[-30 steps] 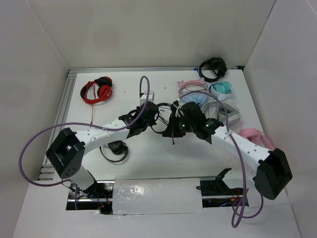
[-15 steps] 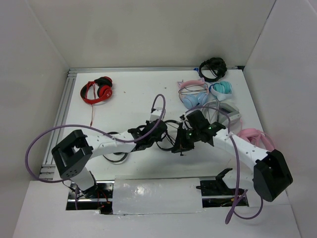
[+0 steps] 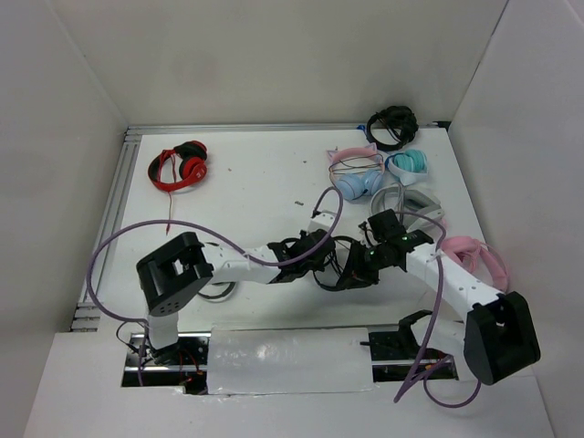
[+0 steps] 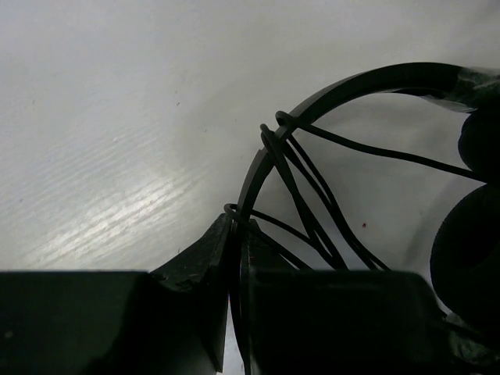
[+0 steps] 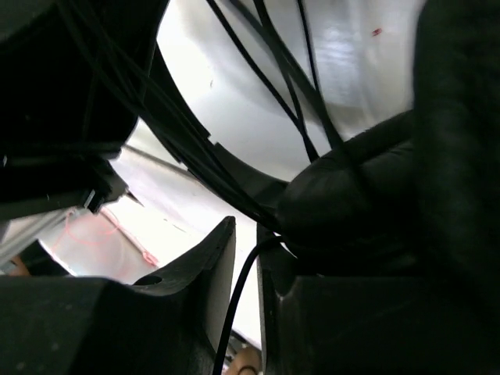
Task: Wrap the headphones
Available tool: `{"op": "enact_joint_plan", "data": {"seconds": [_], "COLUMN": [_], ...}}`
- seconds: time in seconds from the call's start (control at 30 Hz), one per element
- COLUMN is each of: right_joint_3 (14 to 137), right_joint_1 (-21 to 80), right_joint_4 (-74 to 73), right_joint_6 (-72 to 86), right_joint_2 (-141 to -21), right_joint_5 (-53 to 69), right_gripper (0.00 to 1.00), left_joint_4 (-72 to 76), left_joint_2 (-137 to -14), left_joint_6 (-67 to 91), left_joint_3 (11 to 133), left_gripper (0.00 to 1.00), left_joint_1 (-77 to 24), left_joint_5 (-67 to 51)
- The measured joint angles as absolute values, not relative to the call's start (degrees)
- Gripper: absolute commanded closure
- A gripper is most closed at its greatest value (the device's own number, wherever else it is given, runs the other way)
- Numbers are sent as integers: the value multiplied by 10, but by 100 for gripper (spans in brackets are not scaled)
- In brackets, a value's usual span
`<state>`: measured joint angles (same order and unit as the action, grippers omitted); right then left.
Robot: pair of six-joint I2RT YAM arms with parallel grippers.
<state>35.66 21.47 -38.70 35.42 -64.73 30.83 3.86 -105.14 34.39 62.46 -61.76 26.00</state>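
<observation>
The black headphones hang between my two grippers near the table's front middle. In the left wrist view the thin headband curves up to the right, with several turns of thin black cable looped around it and the round earcups at the right edge. My left gripper is shut on the headband's lower end. My right gripper is slightly open around the cable, right beside an earcup. The jack is hidden.
A red-and-black pair lies at back left and a compact black pair at back right. Pink, blue, grey and pink headphones crowd the right side. Another black pair lies under my left arm.
Both grippers have carried the headphones from the table's middle toward the front and to the right, staying close together. The left arm has stretched that way; the right arm has drawn back.
</observation>
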Motion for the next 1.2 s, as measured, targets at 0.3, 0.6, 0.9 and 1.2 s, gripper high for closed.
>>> {"op": "enact_joint_plan", "data": {"seconds": [0.3, 0.6, 0.9, 1.2], "right_joint_3": [357, 363, 395, 401], "right_joint_1": [122, 52, 23, 22], "right_joint_4": [-394, -387, -358, -334], "right_joint_6": [322, 313, 310, 315], "right_joint_2": [-688, -708, -741, -773], "right_joint_5": [316, 338, 337, 302], "right_gripper": [70, 47, 43, 44], "left_joint_4": [52, 59, 57, 23], "left_joint_2": [-1124, -1160, -1162, -1168], "left_joint_6": [302, 302, 302, 319], "left_joint_3": [704, 742, 742, 754], "left_gripper": [100, 100, 100, 85], "left_joint_1": [-618, -615, -618, -618], "left_joint_5": [237, 183, 123, 104]}}
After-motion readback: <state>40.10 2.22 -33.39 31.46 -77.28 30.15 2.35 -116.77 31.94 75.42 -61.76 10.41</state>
